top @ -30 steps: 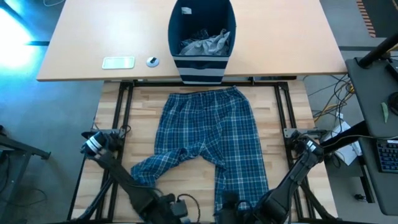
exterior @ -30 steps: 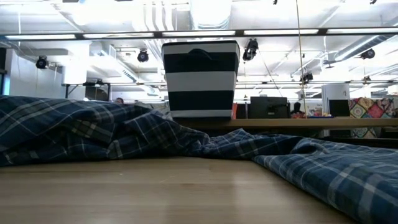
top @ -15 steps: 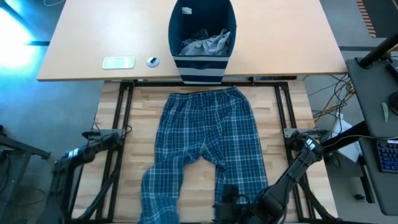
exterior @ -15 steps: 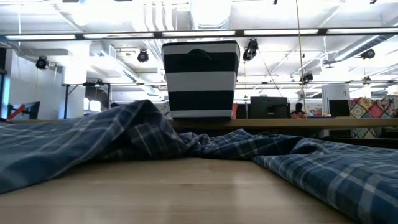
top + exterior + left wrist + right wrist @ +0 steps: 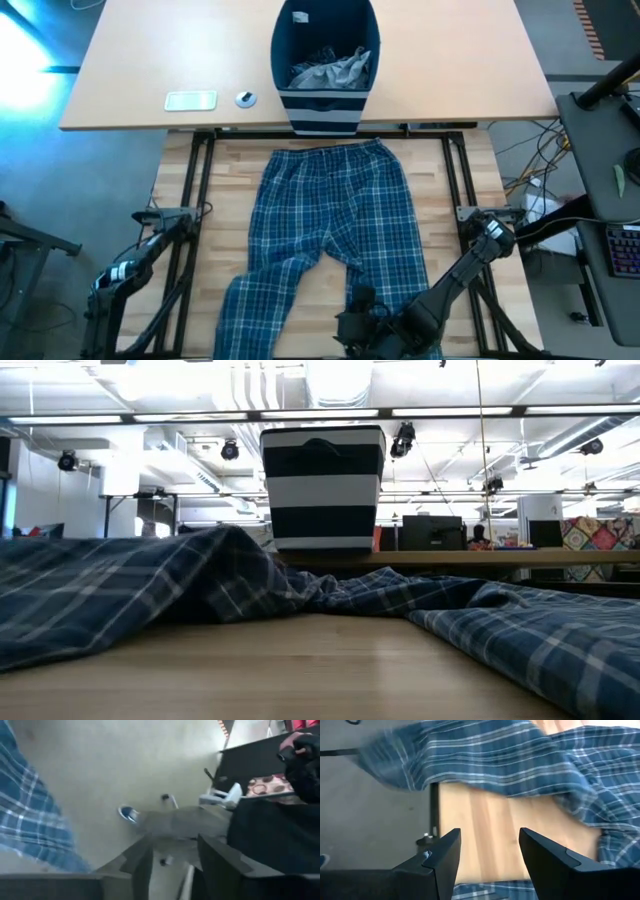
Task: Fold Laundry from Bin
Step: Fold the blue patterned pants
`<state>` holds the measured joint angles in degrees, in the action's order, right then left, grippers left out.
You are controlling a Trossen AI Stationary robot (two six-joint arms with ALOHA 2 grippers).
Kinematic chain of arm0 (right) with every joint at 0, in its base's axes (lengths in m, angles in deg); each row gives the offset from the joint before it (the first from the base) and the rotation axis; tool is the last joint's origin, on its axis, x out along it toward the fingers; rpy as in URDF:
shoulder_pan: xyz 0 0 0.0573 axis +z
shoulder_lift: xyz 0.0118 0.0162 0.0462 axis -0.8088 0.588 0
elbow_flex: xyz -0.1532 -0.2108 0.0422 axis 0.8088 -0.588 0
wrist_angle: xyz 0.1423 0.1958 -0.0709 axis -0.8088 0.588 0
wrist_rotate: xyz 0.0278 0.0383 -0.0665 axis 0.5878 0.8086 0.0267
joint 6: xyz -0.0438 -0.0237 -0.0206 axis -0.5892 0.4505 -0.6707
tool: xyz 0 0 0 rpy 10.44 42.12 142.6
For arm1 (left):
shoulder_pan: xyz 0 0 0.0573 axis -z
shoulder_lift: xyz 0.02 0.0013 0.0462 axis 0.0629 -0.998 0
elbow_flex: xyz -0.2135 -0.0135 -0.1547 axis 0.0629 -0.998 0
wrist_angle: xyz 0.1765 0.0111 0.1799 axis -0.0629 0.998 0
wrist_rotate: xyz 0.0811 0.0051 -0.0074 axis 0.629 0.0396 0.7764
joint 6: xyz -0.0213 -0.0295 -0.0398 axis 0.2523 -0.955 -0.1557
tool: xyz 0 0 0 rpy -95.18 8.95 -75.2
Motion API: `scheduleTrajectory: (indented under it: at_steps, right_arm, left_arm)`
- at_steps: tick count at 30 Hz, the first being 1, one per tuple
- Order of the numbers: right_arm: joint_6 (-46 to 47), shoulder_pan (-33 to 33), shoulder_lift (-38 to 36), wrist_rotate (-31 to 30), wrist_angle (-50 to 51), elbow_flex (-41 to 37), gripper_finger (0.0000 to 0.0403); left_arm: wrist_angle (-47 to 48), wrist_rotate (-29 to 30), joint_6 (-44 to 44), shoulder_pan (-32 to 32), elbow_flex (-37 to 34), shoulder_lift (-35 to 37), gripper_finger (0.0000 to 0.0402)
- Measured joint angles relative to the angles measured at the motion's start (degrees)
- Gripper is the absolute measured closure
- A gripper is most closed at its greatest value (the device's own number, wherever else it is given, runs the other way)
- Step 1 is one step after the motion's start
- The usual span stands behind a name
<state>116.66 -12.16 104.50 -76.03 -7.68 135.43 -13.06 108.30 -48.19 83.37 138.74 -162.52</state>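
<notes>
Left arm (image 5: pixel 125 272) now swung off-table; phone (image 5: pixel 190 100) beside bin (image 5: pixel 325 60).

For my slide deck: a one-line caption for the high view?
Plaid trousers spread flat on the table below the bin.

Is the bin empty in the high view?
No, the bin holds crumpled grey cloth, seen from above.
</notes>
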Motion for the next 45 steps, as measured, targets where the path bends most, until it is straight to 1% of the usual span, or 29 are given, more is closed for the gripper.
scheduleTrajectory:
  at_steps: [2,5,8,11,12,14,16,19,21,22,23,26,28,30,33,36,39,42,45]
  right_arm:
    - [-0.22,-0.06,0.00,-0.44,-0.28,-0.16,0.0204]
    - [-0.68,-0.08,0.00,-0.41,-0.28,-0.22,0.0204]
    - [-0.70,-0.12,0.00,-0.39,-0.28,-0.22,0.0204]
    - [-0.65,-0.13,0.00,-0.36,-0.04,-0.22,0.0204]
    - [-0.60,-0.13,0.00,-0.35,0.26,-0.22,0.0204]
    - [0.12,-0.13,-0.02,-0.37,1.70,-0.22,0.0204]
    - [1.93,-0.07,-0.54,-0.34,5.68,-0.28,0.0204]
    - [6.91,0.02,-2.18,-0.70,13.07,-0.29,0.0204]
    - [9.05,-0.09,-3.73,-0.94,16.28,-0.95,0.0204]
    - [9.51,-0.29,-4.57,-0.96,17.62,-1.70,0.0204]
    - [9.71,-0.59,-5.40,-0.96,18.45,-2.84,0.0204]
    - [10.12,-2.15,-8.15,-0.44,17.75,-8.03,0.0204]
    - [10.35,-3.43,-10.89,-0.33,15.69,-12.93,0.0204]
    - [10.01,-4.65,-14.33,-0.10,11.70,-18.35,0.0204]
    - [7.58,-6.69,-18.97,2.30,3.99,-27.32,0.0204]
    - [6.66,-8.33,-23.34,2.84,-2.54,-35.94,0.0204]
    - [8.86,-10.02,-27.09,2.23,-8.45,-42.83,0.0204]
    - [10.99,-12.49,-28.22,2.09,-13.11,-48.92,0.0204]
    - [14.30,-16.76,-27.33,3.23,-16.57,-55.13,0.0204]
  left_arm:
    - [2.79,-0.77,3.98,-1.90,0.28,0.63,0.0228]
    - [3.16,-3.87,15.12,-6.64,0.30,1.54,0.0212]
    - [3.60,-6.24,26.15,-12.23,0.39,1.55,0.0211]
    - [4.57,-6.38,36.02,-16.68,0.39,2.46,0.0215]
    - [6.51,-6.36,38.15,-17.69,0.39,2.93,0.0217]
    - [11.65,-6.27,40.23,-19.48,0.39,3.86,0.0220]
    - [17.61,-6.02,40.67,-20.66,0.18,4.88,0.0221]
    - [25.95,-5.01,39.45,-22.02,-0.10,6.93,0.0221]
    - [31.26,-4.63,37.96,-22.97,-0.53,8.00,0.0221]
    - [32.77,-4.65,37.37,-23.66,-1.03,8.37,0.0221]
    - [32.29,-4.69,37.64,-24.38,-2.15,8.92,0.0221]
    - [29.68,-4.73,39.09,-27.15,-7.57,12.29,0.0222]
    - [28.32,-4.97,39.49,-28.95,-12.93,15.65,0.0222]
    - [24.63,-6.08,39.76,-31.36,-19.70,19.43,0.0222]
    - [16.76,-8.23,39.60,-35.13,-31.97,26.15,0.0222]
    - [10.68,-8.66,34.39,-39.15,-44.72,33.54,0.0222]
    - [6.85,-9.59,26.96,-42.55,-56.46,39.00,0.0222]
    - [3.06,-11.36,22.41,-45.22,-65.75,42.47,0.0222]
    - [-4.52,-12.41,20.00,-47.57,-73.90,43.11,0.0222]
